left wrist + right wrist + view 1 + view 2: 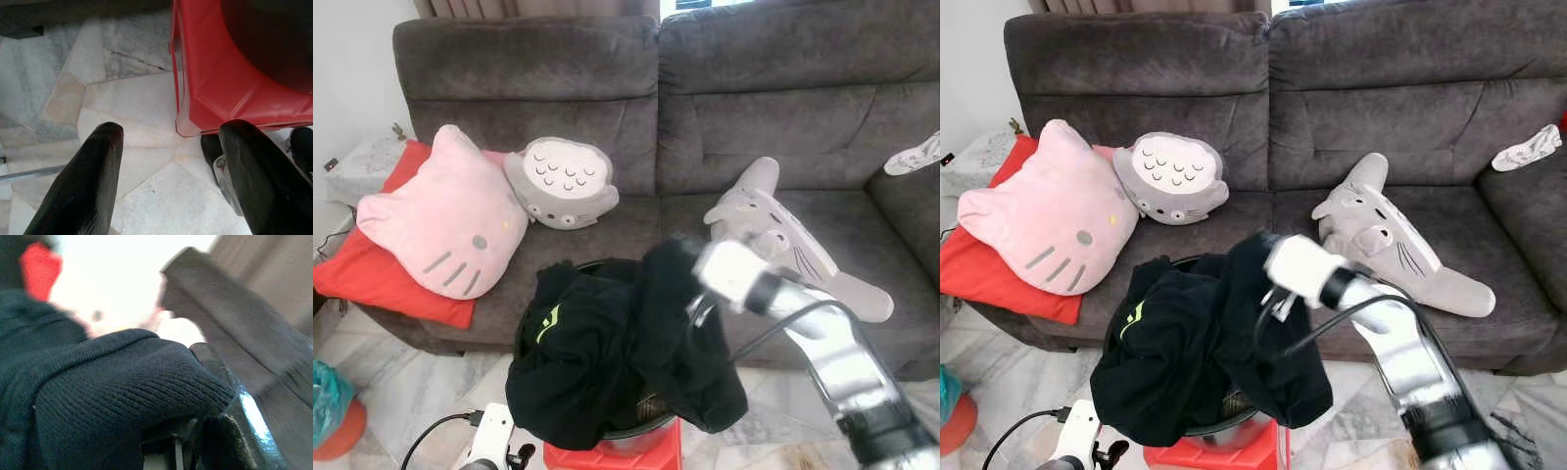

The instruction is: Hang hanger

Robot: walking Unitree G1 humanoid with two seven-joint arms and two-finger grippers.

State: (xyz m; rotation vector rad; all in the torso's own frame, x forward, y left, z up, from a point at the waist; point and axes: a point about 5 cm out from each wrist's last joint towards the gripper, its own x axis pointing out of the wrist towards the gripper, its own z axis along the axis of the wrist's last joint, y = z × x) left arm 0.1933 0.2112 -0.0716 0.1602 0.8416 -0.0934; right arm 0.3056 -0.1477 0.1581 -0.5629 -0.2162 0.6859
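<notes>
Your right hand pinches the black garment over the basket; pull hard and the heaped clothes could spill, left hand spread idle.

You cannot see one of the right gripper's fingertips: the black garment covers it. The basket shows only slivers of rim beneath that cloth. The red stool is cut off by the frame edges. The right wrist view is blurred.
</notes>
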